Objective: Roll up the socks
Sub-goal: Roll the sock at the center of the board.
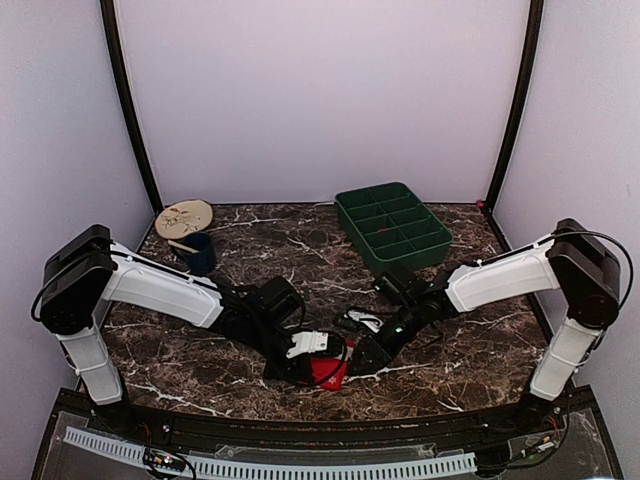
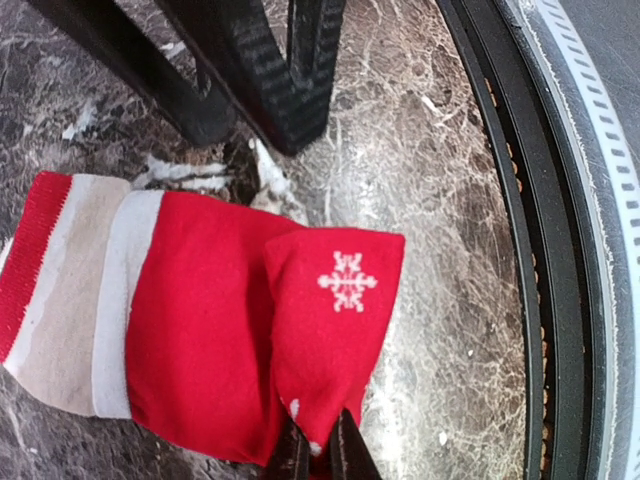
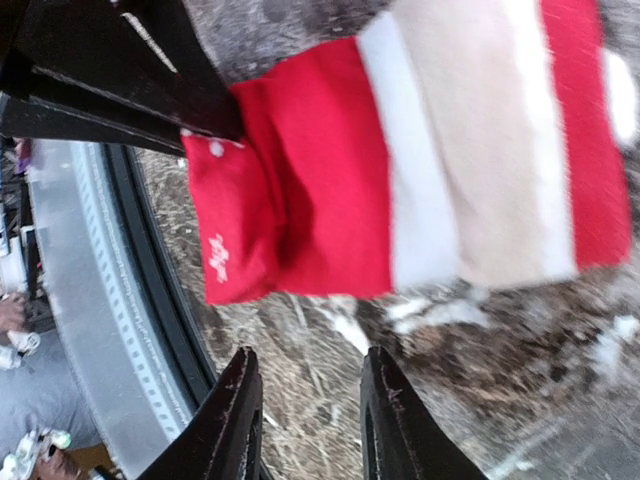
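1. The table [image 1: 250, 250] is the biggest thing. Its top is dark stone with white lines in it.
2. The left arm [image 1: 160, 285] and the right arm [image 1: 500, 280] are white and black. Both reach in low toward the middle of the near side of the table.
3. A green tray [image 1: 355, 232] with many little boxes inside sits at the far right of the table, well away from the arms' tips.
4. A round tan plate [image 1: 184, 217] lies in the far left corner. A dark blue cup [image 1: 198, 252] stands just beside it.
5. The red sock [image 2: 200, 320] lies flat on the table near the front edge, between the two arm tips. Its cuff [image 2: 80, 300] has a red band at the end, then a wide tan band with a white stripe on each side.
6. At the other end a red flap is folded over on top of the sock. The flap has a small white snowflake [image 2: 347, 281] on it. I cannot tell if the flap belongs to the same sock or to a second one.
7. The left gripper [image 2: 318, 455] is closed tight and pinches the edge of the red flap.
8. The right gripper [image 3: 305, 420] has its two black fingers spread partway apart. Nothing is between them. It sits over bare table, just beside the long edge of the sock, and does not touch it.
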{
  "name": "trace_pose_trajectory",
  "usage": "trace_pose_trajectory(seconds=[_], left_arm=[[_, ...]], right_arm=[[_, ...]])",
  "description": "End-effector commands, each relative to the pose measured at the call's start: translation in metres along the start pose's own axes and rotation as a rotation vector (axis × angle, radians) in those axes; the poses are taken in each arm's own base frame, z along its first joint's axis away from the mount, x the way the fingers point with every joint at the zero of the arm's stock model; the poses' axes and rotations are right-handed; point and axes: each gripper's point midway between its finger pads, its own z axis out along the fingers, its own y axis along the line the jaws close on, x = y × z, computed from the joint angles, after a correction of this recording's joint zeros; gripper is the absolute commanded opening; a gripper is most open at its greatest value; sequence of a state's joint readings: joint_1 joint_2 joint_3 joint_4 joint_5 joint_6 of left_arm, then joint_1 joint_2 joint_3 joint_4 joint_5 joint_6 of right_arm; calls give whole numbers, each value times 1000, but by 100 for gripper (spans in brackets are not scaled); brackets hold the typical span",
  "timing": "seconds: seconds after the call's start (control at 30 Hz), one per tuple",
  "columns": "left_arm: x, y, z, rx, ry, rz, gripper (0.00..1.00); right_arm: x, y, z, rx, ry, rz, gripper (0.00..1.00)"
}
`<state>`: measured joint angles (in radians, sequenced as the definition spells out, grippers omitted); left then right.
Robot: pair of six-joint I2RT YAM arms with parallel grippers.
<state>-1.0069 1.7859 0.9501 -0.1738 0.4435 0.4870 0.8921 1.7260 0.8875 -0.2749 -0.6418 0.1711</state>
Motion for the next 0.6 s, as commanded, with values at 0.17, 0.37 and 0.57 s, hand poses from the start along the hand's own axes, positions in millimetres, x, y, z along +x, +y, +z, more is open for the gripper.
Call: trace_pose_trajectory(seconds=[0.17,0.37,0.57], left_arm=[[15,-17,2,195,76,-181,7],[5,-21,4,351,34,-287,7],[-4,-16,2,458,15,-373,7]], right_arm=[[-10,-16,-36,214,-180,-53,32],[-5,-8,-55,352,-304,-136,34],[3,19,-43,465,-323,-293,36]])
